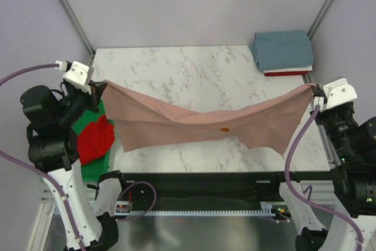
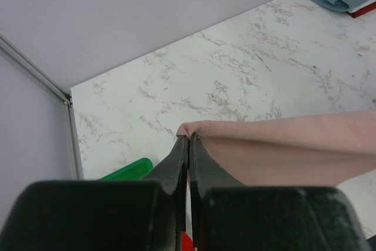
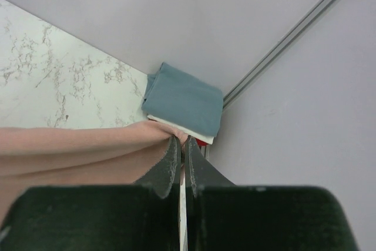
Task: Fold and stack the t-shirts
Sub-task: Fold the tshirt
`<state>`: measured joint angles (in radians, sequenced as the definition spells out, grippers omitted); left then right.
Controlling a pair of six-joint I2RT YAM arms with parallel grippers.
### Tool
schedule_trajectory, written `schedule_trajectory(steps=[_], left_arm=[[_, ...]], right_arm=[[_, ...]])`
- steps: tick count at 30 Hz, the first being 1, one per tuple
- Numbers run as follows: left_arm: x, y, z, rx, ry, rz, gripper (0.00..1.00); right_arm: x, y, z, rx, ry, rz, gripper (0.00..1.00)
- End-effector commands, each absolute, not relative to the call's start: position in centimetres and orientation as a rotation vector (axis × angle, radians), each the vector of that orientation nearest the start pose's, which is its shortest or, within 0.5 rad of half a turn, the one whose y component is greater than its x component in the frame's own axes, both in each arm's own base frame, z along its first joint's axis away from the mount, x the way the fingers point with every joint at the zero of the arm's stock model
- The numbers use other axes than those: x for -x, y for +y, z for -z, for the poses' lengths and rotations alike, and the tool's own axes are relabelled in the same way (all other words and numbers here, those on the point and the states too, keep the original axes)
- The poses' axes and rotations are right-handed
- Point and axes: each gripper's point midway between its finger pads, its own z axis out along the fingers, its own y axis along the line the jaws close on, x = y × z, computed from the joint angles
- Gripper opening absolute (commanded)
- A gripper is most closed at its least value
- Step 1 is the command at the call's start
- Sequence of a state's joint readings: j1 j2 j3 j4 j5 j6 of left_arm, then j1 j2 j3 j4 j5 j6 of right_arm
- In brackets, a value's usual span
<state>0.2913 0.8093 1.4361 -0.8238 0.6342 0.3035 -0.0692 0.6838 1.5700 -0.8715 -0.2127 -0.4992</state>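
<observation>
**Here, a pink t-shirt hangs between two end effectors**

The left end effector (image 1: 97, 87) is pinched tight on one corner of the dusty-pink t-shirt (image 1: 205, 121), its jaws pressed together with the cloth's edge folded between them. The right end effector (image 1: 314, 91) is clamped just as narrowly on the opposite corner. Between the two, the shirt is stretched across the width of the tabletop (image 1: 194, 69). Its upper edge sags in the middle, and its lower part drapes down towards the marble surface. A small orange-brown mark (image 1: 224, 129) shows near the middle of the cloth.

Beyond the right end effector, at the far corner of the tabletop, the grey-blue t-shirt (image 1: 282, 50) lies folded. It sits on top of a white layer and a red layer (image 1: 288, 73). Below and just beside the left end effector, the red t-shirt (image 1: 96, 139) lies crumpled in the green tray (image 1: 96, 167), off the tabletop's edge.
</observation>
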Motion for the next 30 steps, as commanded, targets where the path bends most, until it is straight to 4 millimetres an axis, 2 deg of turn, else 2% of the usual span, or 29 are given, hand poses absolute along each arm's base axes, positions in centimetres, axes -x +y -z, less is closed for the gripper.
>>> schedule_trajectory(steps=[1,4,5,6,7,8,9,10,11,12,13,14,15,17,18,19,20,21,22,23,24,25,27,28,30], left_arm=[[-21.9,-2.7,-43.9,-0.468,1.627,0.059,0.02],[-22.0,-1.9,-45.1,-0.440,1.604,-0.002,0.02],[-22.3,-1.6,-45.0,-0.446,1.605,-0.018,0.02],[-22.7,-1.4,-44.6,-0.454,1.619,-0.020,0.02],[-23.7,-0.9,-43.3,-0.458,1.662,-0.022,0.02],[-24.4,-0.6,-42.3,-0.465,1.687,-0.016,0.02],[-25.3,-0.4,-40.1,-0.469,1.743,0.011,0.02],[-26.0,-0.3,-38.7,-0.481,1.775,0.034,0.02],[-26.7,-0.5,-37.1,-0.505,1.807,0.068,0.02],[-27.8,-0.4,-34.9,-0.516,1.860,0.111,0.02],[-28.5,-0.4,-31.9,-0.530,1.925,0.161,0.02],[-28.9,-0.5,-30.3,-0.531,1.959,0.209,0.02],[-30.1,-0.3,-26.9,-0.517,2.030,0.268,0.03],[-30.9,-1.1,-24.1,-0.525,2.073,0.369,0.04],[-32.0,-1.1,-21.2,-0.516,2.127,0.424,0.04],[-32.6,-1.5,-19.7,-0.519,2.157,0.443,0.03],[-33.3,-1.6,-18.4,-0.517,2.187,0.463,0.02],[-34.1,-1.7,-16.2,-0.505,2.241,0.504,0.02],[-35.2,-1.8,-15.1,-0.502,2.256,0.510,0.02],[-36.0,-1.7,-14.3,-0.488,2.276,0.519,0.02],[-37.3,-1.4,-12.6,-0.463,2.320,0.543,0.02],[-38.4,-1.1,-12.0,-0.434,2.333,0.531,0.02],[-40.6,-0.3,-11.6,-0.411,2.340,0.506,0.02],[-41.6,0.2,-10.0,-0.377,2.373,0.502,0.02],[-43.6,0.8,-10.1,-0.365,2.363,0.488,0.02]], right_arm=[[-16.6,0.5,-48.3,0.509,1.477,0.298,0.00],[-16.6,0.3,-49.6,0.501,1.455,0.318,0.00],[-17.2,0.2,-49.5,0.503,1.467,0.319,0.00],[-17.7,0.2,-49.1,0.510,1.484,0.313,0.00],[-18.6,0.2,-48.5,0.515,1.511,0.302,0.00],[-19.8,0.3,-46.7,0.533,1.560,0.284,0.00],[-20.8,0.4,-45.8,0.549,1.579,0.266,0.00],[-21.7,0.5,-44.7,0.556,1.602,0.252,0.00],[-23.5,0.5,-41.8,0.565,1.676,0.216,0.00],[-24.6,0.7,-40.6,0.579,1.697,0.197,0.00],[-25.5,1.1,-39.2,0.600,1.722,0.162,0.00],[-27.1,1.2,-35.8,0.603,1.805,0.112,0.00],[-28.2,1.3,-34.8,0.608,1.808,0.098,0.00],[-30.8,1.7,-30.2,0.620,1.870,0.036,0.00],[-31.6,1.8,-28.8,0.625,1.890,0.018,0.00],[-33.1,1.7,-26.2,0.626,1.947,-0.011,0.00],[-34.3,1.7,-24.6,0.626,1.961,-0.017,0.00],[-35.3,1.5,-23.4,0.618,1.982,-0.023,0.00],[-36.8,1.5,-20.7,0.621,2.049,-0.053,0.00],[-38.1,1.4,-19.9,0.623,2.053,-0.054,0.00],[-39.1,1.2,-19.0,0.622,2.072,-0.058,0.00],[-40.8,1.1,-16.9,0.627,2.119,-0.075,0.00],[-43.2,0.7,-15.7,0.628,2.129,-0.066,0.00],[-45.2,0.5,-14.4,0.632,2.144,-0.067,0.00],[-47.0,0.1,-13.3,0.634,2.161,-0.051,0.00]])
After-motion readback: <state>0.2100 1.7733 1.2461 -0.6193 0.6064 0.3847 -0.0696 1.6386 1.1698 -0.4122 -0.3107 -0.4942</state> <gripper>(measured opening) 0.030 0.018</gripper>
